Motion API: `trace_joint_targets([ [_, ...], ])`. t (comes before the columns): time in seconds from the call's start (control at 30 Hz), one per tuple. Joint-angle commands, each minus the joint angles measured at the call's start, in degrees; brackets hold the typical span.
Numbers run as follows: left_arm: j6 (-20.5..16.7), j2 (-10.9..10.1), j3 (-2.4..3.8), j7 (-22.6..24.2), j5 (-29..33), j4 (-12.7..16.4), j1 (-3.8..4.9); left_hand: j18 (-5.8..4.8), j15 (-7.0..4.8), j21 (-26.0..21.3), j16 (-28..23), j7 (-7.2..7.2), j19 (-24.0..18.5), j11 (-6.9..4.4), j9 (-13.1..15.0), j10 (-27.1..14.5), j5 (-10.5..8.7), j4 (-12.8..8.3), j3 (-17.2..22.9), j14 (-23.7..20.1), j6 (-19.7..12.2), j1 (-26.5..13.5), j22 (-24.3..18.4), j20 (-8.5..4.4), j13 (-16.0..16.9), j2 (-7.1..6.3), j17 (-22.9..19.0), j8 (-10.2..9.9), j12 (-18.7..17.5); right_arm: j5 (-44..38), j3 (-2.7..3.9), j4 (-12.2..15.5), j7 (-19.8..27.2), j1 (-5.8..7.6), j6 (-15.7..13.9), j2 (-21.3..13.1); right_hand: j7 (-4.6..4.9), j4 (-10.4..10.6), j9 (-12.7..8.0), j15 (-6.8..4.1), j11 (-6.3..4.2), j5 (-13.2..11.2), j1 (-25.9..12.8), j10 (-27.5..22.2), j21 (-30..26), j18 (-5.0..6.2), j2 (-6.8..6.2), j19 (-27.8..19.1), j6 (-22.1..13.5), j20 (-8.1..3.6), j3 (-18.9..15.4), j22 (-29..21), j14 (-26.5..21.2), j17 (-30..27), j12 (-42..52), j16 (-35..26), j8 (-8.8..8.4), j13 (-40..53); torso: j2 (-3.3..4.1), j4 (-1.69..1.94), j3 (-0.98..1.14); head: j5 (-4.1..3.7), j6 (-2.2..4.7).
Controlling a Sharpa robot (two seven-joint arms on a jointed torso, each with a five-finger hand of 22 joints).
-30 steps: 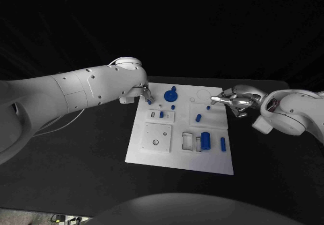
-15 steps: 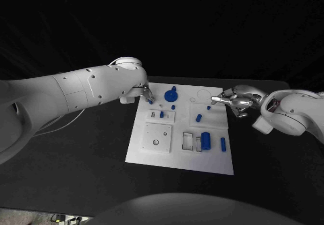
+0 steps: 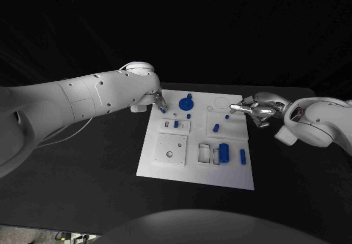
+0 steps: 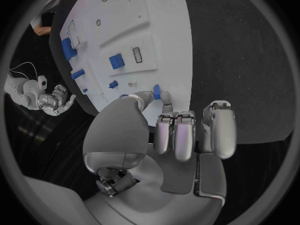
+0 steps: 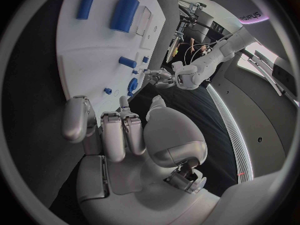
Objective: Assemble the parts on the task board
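The board (image 3: 196,168) was a white rectangular plate lying flat in the middle of the black table (image 3: 88,173), with shallow raised panels, small holes and rectangular slots across its face. Blue parts were on it: a round gear (image 3: 186,104) with a peg at the far end, a thick cylinder (image 3: 224,152) beside a slim rod (image 3: 242,156) near the right edge, a short tilted peg (image 3: 215,128) mid-board, and a small block (image 3: 176,123) left of centre.

The left hand (image 3: 156,103) sat at the board's far left corner, pinching a small blue piece (image 4: 157,91) between thumb and a fingertip just over the board's edge, the other fingers curled in; in the head view the arm hid most of that hand.

The right hand (image 3: 254,111) hovered off the board's right edge near the far end, one finger pointing toward the board and the rest curled in loosely, holding nothing.

Whether each blue part stood in a socket or merely lay on the surface could not be told.
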Motion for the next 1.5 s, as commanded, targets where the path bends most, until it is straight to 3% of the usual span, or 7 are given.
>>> trace_joint_targets([
  [0.03, -1.12, -0.09, 0.03, 1.32, 0.28, 0.28, 0.02, 1.03, -0.34, -0.20, 0.14, -0.16, -0.18, -0.48, -0.58, 6.06, -0.13, -0.73, 1.37, 6.03, 0.99, 0.95, 11.40, -0.23, 15.05, -0.79, 15.07, -0.65, 0.02, -0.37, -0.01, -0.08, 0.11, -0.04, 0.76, 0.09, 0.03, -0.02, -0.04, 0.33, 0.41, 0.20, 0.12, 6.17, -0.27, 0.77, 0.33, -0.50, 0.39, 0.09, -0.25, 8.85, 2.11, 10.38, 0.15, -0.32, 0.20, 14.95, -0.03, -0.03, 0.02, 0.04, 0.01],
  [0.33, -1.88, -1.16, 0.04, 0.82, 0.67, 1.31, 0.10, 0.92, -0.62, 0.11, 0.14, -0.52, 0.24, -0.82, -2.13, 6.06, -0.27, -1.78, 3.95, 6.03, 3.75, 1.49, 11.68, -0.45, 15.05, -1.83, 15.07, -1.72, 0.02, -0.37, -0.01, -0.22, 0.05, -0.07, 0.66, 0.16, 0.04, -0.01, -0.04, 0.34, 0.42, 0.21, 0.12, 6.17, -0.36, 0.79, 0.36, -0.56, 0.40, 0.09, -0.27, 8.83, 2.06, 10.31, 0.15, -0.37, 0.20, 14.95, -0.14, -0.02, 0.08, 0.01, 0.01],
  [0.6, -3.46, -3.73, 0.06, -0.84, 0.83, 6.22, 0.67, 0.91, -0.69, 0.12, 0.14, -0.58, 0.30, -0.88, -2.33, 6.06, -0.24, -1.73, 4.38, 6.03, 4.05, 1.29, 11.72, -0.51, 15.05, -1.87, 15.07, -1.91, 0.02, -0.37, -0.01, -0.33, 0.03, -0.15, 0.43, 0.07, 0.05, -0.02, -0.05, 0.34, 0.43, 0.23, 0.14, 6.17, -0.41, 0.80, 0.37, -0.59, 0.40, 0.09, -0.28, 8.81, 2.00, 10.25, 0.15, -0.43, 0.20, 14.95, -0.54, 0.15, 0.36, -0.07, 0.01],
  [0.77, -2.56, -4.91, 0.00, -2.25, 0.86, 9.94, 0.78, 0.93, -0.73, 0.05, 0.14, -0.55, 0.27, -0.90, -2.49, 6.06, -0.38, -1.65, 4.70, 6.03, 4.07, 1.09, 11.70, -0.55, 15.05, -1.90, 15.07, -2.14, 0.02, -0.36, -0.01, -0.28, 0.16, -0.29, 0.16, -0.10, 0.06, -0.02, -0.06, 0.35, 0.43, 0.24, 0.15, 6.17, -0.41, 0.80, 0.37, -0.59, 0.40, 0.10, -0.28, 8.81, 2.00, 10.24, 0.15, -0.43, 0.19, 14.95, -0.88, 0.31, 0.50, -0.07, 0.01],
  [1.1, -1.54, -5.78, -1.07, -4.41, 0.55, 14.39, 0.73, 0.97, -0.73, -0.15, 0.14, -0.47, 0.17, -0.86, -2.78, 6.06, -0.90, -1.35, 5.04, 6.03, 4.02, 0.51, 11.66, -0.59, 15.05, -1.80, 15.07, -2.61, 0.02, -0.28, -0.02, 0.28, 0.69, -1.15, -0.53, -0.82, 0.08, -0.07, -0.07, 0.35, 0.45, 0.30, 0.23, 6.17, -0.56, 0.83, 0.37, -0.70, 0.39, 0.10, -0.28, 8.77, 1.96, 10.19, 0.15, -0.48, 0.18, 14.95, -1.63, 0.61, 0.43, 0.05, 0.01],
  [1.5, -1.54, -5.41, -1.71, -5.37, -0.18, 14.75, 0.32, 0.96, -0.73, -0.14, 0.14, -0.46, 0.19, -0.85, -2.83, 6.06, -0.97, -1.32, 5.13, 6.03, 4.04, 0.44, 11.68, -0.59, 15.05, -1.69, 15.07, -2.68, 0.02, -0.11, -0.02, 0.32, 0.92, -1.84, -0.68, -0.92, 0.13, -0.13, -0.09, 0.38, 0.49, 0.41, 0.38, 6.17, -0.71, 0.86, 0.38, -0.79, 0.33, 0.11, -0.28, 8.73, 1.90, 10.13, 0.15, -0.54, 0.14, 14.95, -2.16, 0.88, 0.43, 0.13, 0.01],
])
